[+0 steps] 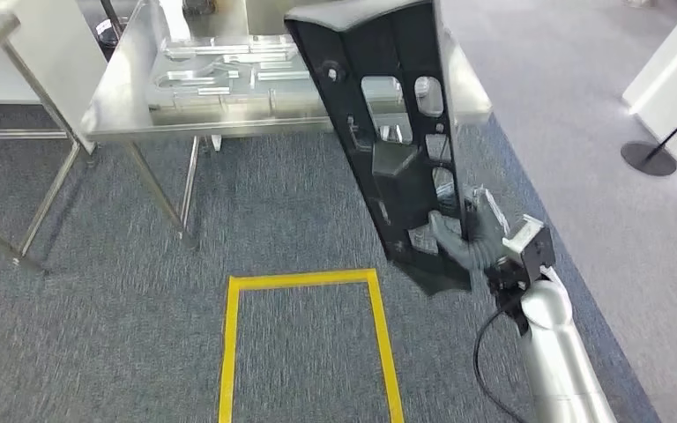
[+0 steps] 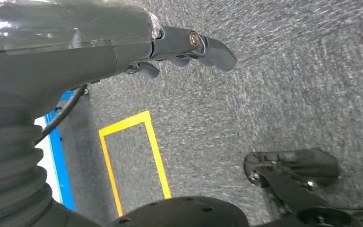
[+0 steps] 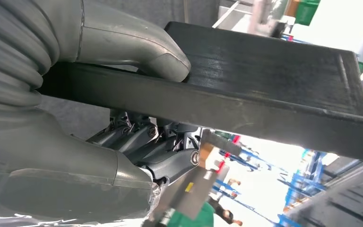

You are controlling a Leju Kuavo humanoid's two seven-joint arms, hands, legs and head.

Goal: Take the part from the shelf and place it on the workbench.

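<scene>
The long black moulded plastic part (image 1: 394, 132), off the shelf, is clamped at its lower end in our right hand (image 1: 469, 242) and raised near the shiny steel workbench (image 1: 128, 97), so setting it down remains, while our left hand (image 2: 189, 47) hangs empty, fingers loosely curled.

Part (image 1: 386, 115): black, w/ see-through cutouts. Right hand (image 1: 472, 240): grey, silver arm behind. Left hand (image 2: 170, 47): dark grey fingers, ribbed grey cover. Workbench (image 1: 132, 97): shiny steel, silver legs. Carpet (image 1: 123, 291): speckled grey-blue. Floor tape (image 1: 304, 280): yellow rectangle outline. Blue strip (image 2: 59, 165) beside white floor in left wrist view.
</scene>
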